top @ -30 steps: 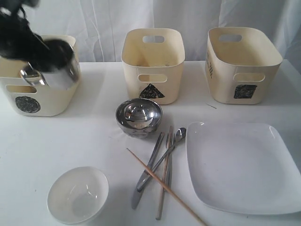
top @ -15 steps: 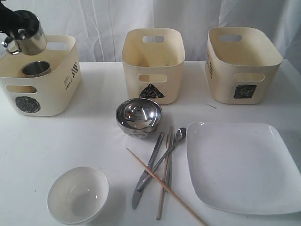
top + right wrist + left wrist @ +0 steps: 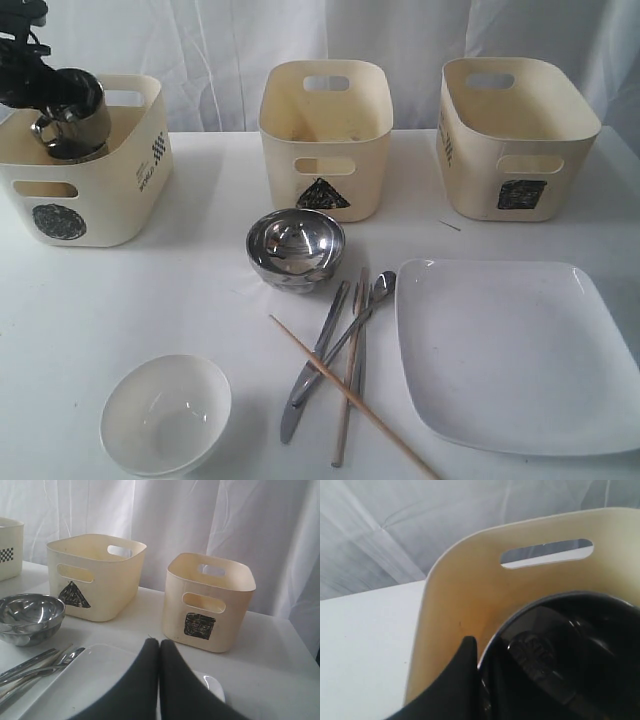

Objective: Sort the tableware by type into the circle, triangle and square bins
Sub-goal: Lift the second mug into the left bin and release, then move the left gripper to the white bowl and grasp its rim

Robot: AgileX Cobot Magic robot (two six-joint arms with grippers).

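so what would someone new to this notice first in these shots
First, the steel mug held by the left gripper at the mouth of the circle bin, far left at the back. Then the large white square plate at front right, with the steel bowl and crossed cutlery mid-table.

Mug (image 3: 75, 118) at circle bin (image 3: 110, 195) mouth; triangle bin (image 3: 280, 170) & square bin (image 3: 470, 175) tops clr.
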